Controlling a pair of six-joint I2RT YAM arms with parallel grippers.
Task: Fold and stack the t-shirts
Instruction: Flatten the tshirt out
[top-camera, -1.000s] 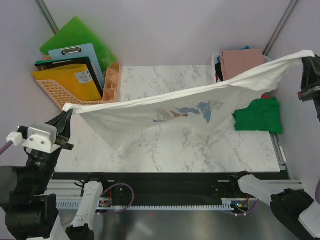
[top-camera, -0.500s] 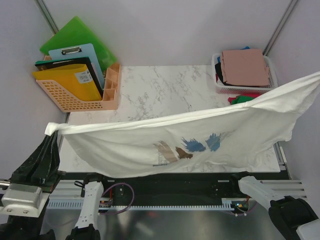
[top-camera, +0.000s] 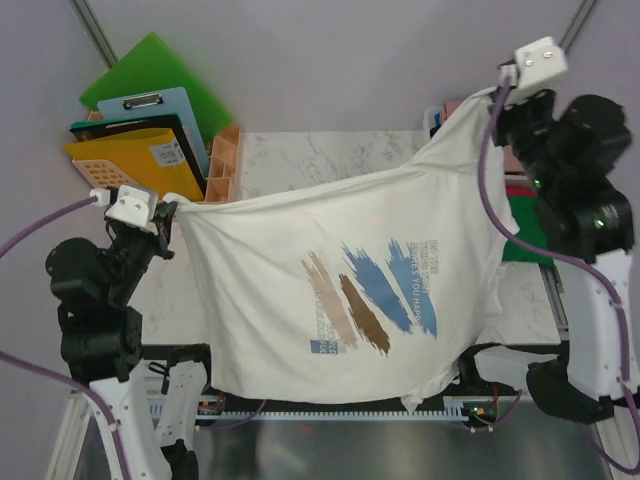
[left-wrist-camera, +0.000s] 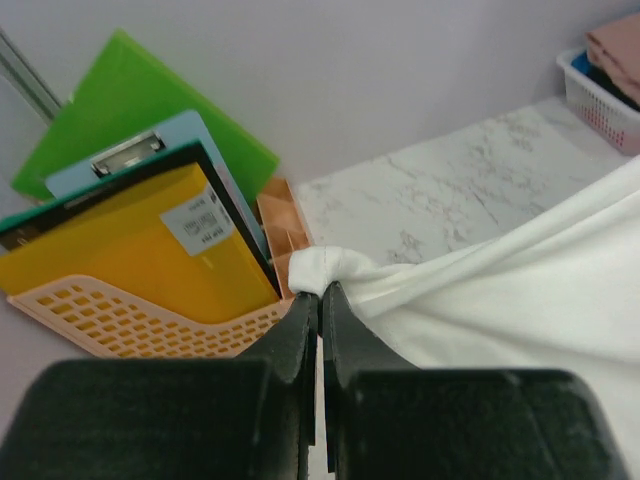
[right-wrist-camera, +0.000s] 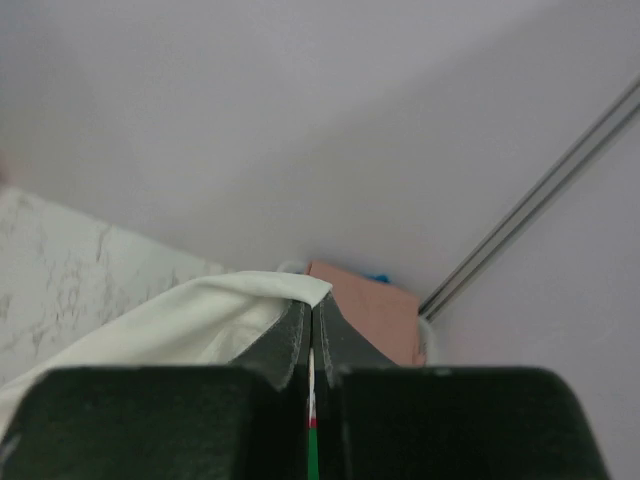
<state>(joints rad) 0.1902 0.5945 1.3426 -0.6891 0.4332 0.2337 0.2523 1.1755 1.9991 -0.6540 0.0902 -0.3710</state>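
A cream-white t-shirt with a blue-and-brown print hangs spread out between my two grippers, print side up toward the top camera. My left gripper is shut on one bunched corner, close to the peach organizer. High at the back right, my right gripper is shut on the other corner. In the right wrist view a dusty-pink t-shirt lies just beyond the fingertips. A green t-shirt shows partly behind the right arm. The shirt's lower hem drapes over the table's near edge.
A peach organizer holding a yellow folder, a clipboard and a green board stands at the back left. A white mesh basket of clothes sits at the back right. Bare marble table shows behind the shirt.
The shirt has swung from a high, stretched band to a lower, spread sheet. My left gripper moved back toward the organizer. My right gripper came into view at the back right.
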